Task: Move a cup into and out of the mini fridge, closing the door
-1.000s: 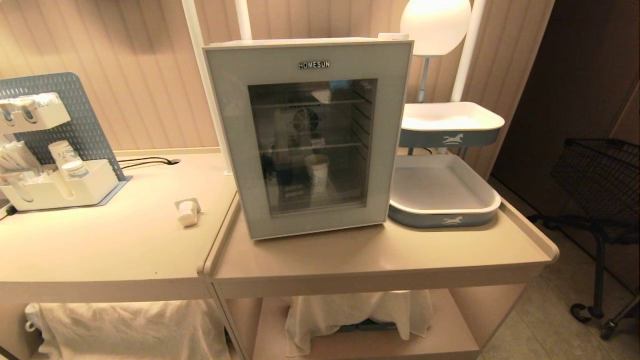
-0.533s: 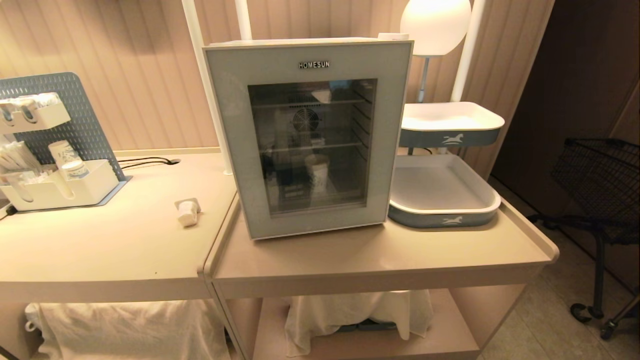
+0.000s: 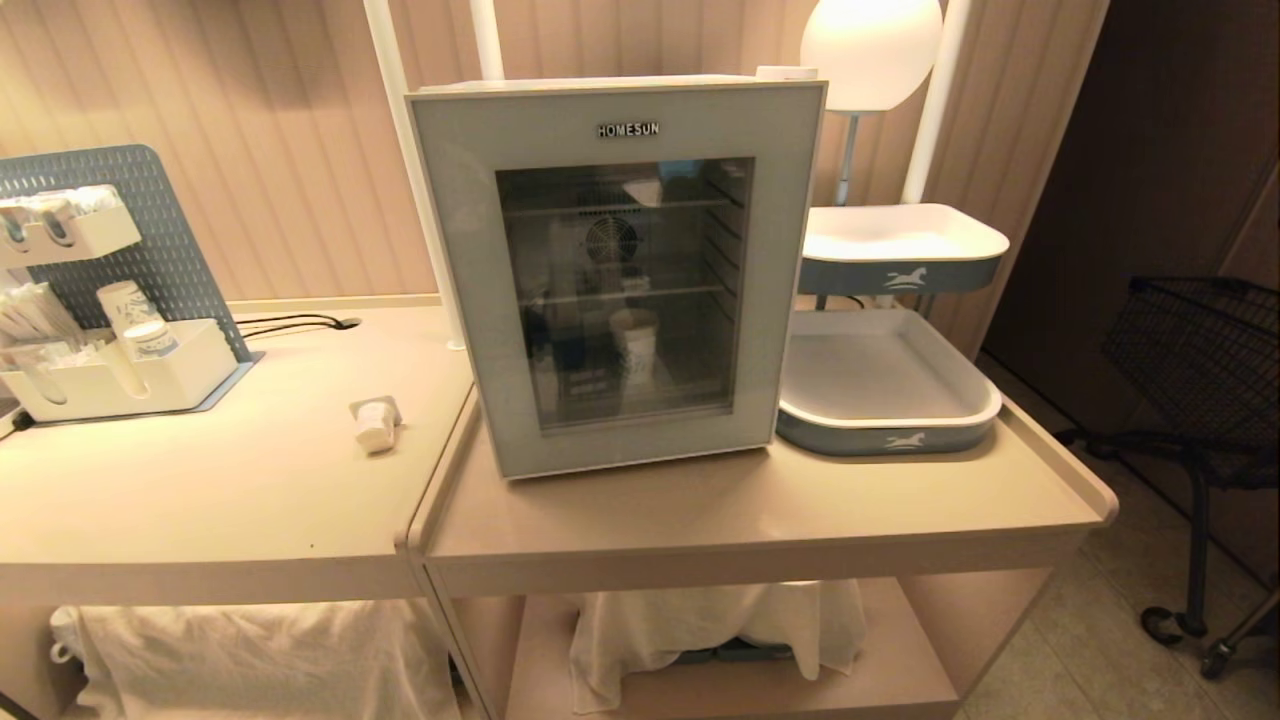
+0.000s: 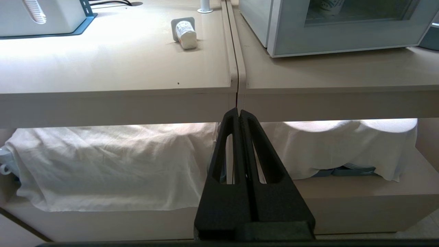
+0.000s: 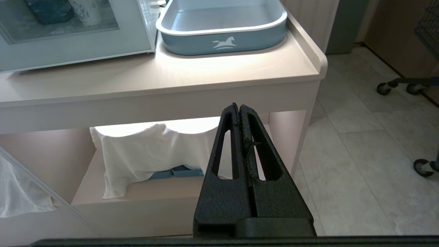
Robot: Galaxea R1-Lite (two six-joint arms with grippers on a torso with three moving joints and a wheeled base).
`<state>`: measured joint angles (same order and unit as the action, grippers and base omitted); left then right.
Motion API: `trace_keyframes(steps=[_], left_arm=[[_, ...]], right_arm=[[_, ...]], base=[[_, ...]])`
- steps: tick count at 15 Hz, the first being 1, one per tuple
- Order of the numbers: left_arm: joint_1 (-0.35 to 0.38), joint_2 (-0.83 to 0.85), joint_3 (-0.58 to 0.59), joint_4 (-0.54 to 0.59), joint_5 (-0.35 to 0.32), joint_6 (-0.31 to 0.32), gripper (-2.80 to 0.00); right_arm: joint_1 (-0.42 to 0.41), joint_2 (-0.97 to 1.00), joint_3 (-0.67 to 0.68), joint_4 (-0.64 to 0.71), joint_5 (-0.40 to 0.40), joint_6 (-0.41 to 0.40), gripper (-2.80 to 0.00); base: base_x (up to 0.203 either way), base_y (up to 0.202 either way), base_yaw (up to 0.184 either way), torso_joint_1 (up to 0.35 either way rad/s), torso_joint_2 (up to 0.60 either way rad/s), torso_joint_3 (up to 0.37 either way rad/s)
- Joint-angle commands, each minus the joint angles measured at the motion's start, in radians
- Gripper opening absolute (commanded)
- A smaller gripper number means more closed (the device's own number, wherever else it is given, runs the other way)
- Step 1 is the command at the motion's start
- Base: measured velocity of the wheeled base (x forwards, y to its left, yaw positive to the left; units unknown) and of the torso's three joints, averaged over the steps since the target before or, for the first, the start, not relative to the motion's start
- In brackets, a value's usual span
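Observation:
The mini fridge stands on the right counter with its glass door shut. Through the glass I see a taller blue-patterned paper cup on the lower shelf. The small squat white cup lies on its side on the left counter, a little left of the fridge; the left wrist view shows this cup too. My left gripper is shut and empty, low in front of the seam between the two counters. My right gripper is shut and empty, below the right counter's front edge. Neither arm shows in the head view.
A white organiser with paper cups and a pegboard stands at the far left. Two blue-and-white trays sit right of the fridge, below a globe lamp. White cloths cover the lower shelves. A black wire cart stands at the right.

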<state>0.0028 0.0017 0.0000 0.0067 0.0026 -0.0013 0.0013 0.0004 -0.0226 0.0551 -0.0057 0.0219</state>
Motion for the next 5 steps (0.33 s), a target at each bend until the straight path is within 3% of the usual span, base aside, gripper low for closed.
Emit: trace_keyframes(steps=[1, 5], left_arm=[[0.000, 0.000, 0.000, -0.001, 0.000, 0.000, -2.80], [0.001, 0.000, 0.000, -0.001, 0.000, 0.000, -2.80]], right_arm=[[0.000, 0.003, 0.003, -0.006, 0.000, 0.003, -2.80], [0.000, 0.003, 0.001, -0.003, 0.001, 0.001, -2.80]], base=[[0.000, 0.000, 0.000, 0.000, 0.00, 0.000], [0.000, 0.000, 0.000, 0.000, 0.00, 0.000]])
